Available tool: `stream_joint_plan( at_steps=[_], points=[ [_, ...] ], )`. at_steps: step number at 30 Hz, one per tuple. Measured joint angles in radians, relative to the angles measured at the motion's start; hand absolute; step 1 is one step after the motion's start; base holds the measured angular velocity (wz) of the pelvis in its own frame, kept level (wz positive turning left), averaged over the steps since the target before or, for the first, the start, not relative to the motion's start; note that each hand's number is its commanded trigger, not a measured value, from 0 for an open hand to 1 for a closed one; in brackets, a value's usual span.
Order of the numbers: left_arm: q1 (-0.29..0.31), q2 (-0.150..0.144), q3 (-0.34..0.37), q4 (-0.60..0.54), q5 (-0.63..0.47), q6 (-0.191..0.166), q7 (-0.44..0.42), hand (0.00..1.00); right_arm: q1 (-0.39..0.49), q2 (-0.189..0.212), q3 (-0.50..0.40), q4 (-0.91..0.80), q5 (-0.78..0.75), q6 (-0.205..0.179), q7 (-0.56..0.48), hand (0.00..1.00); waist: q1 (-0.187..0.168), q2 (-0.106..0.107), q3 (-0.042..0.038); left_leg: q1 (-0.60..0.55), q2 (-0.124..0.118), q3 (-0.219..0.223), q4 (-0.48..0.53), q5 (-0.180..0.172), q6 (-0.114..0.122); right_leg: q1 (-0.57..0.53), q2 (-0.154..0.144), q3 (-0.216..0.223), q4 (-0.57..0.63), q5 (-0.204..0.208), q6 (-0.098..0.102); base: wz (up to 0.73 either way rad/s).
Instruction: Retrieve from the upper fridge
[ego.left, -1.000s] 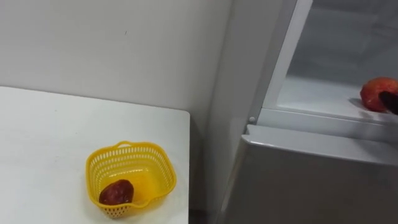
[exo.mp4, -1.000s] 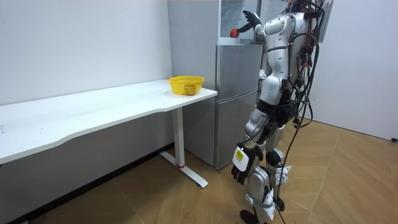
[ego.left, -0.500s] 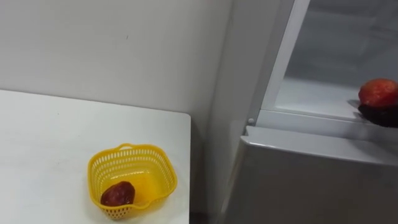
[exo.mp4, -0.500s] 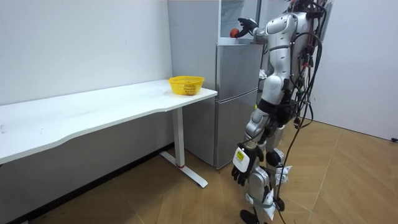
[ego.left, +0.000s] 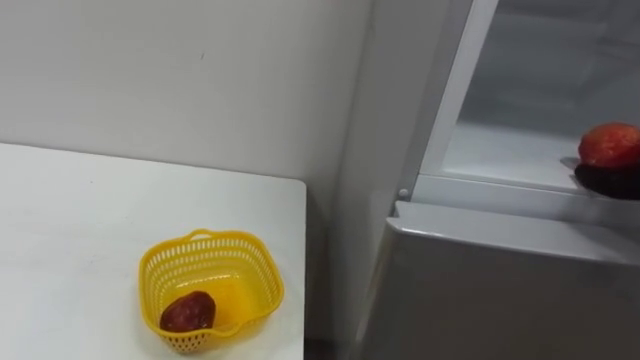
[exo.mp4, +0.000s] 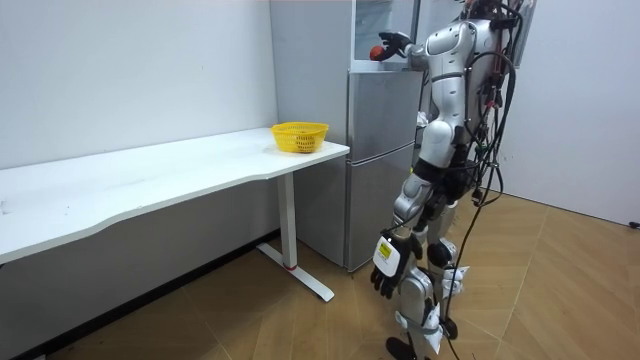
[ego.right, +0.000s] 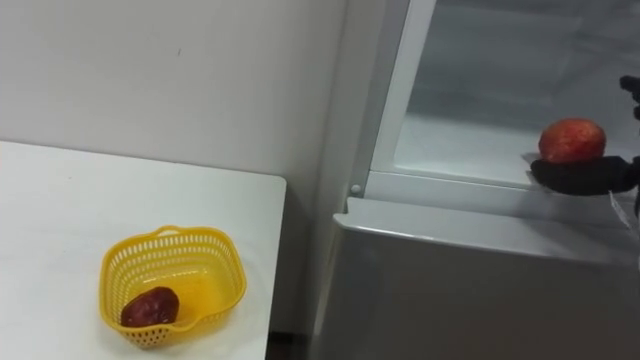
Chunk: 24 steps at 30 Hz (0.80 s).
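Right hand (ego.right: 585, 176) is raised into the upper fridge compartment (ego.right: 460, 150). Its dark underside lies beneath the red fruit (ego.right: 572, 140), touching it; I cannot tell whether the fingers close. The fruit sits at the shelf's front lip, 3 o'clock. Left hand (exo.mp4: 388, 262) hangs loose at the thigh, empty. Yellow basket (ego.right: 175, 232) at 7 o'clock near the table (ego.right: 60, 220) corner, with a narrow gap to the fridge.

we hold our right hand (ego.right: 585, 176) raised at shoulder height, fingers flat — our left hand (exo.mp4: 386, 263) hangs loose beside the thigh.
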Motion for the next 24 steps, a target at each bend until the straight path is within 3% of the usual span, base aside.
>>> stream_joint_plan(
  at_steps=[21,22,23,24],
  points=[
    [0.002,0.0,0.012,0.0,0.0,0.0,-0.02,0.0,-0.04,-0.002,-0.004,0.075,0.049,0.001,0.133,0.0,-0.004,0.002,0.0011,-0.007,0.0,-0.005,0.007,0.0,0.0,0.0,-0.001,-0.008,0.0,0.0,0.0,0.0],
    [0.002,0.0,0.012,0.0,0.0,0.0,-0.02,0.0,-0.04,-0.002,-0.004,0.075,0.049,0.001,0.137,0.9,-0.003,0.001,0.0011,-0.007,0.0,-0.005,0.008,0.0,0.0,0.0,-0.001,-0.009,0.0,0.0,0.0,0.0],
    [0.002,0.0,0.012,0.0,0.0,0.0,-0.02,0.0,-0.04,-0.002,-0.004,0.075,0.049,0.001,0.138,1.0,-0.003,0.001,0.001,-0.008,-0.001,-0.005,0.009,0.0,0.0,0.0,-0.001,-0.009,0.0,0.0,0.0,0.0],
    [0.002,0.0,0.014,0.0,0.0,0.0,-0.021,0.0,-0.041,-0.002,-0.004,0.075,0.049,0.002,0.142,1.0,-0.004,0.001,0.001,-0.009,-0.001,-0.006,0.01,0.0,0.0,0.0,-0.001,-0.01,0.0,0.0,0.0,0.0]
  ],
)
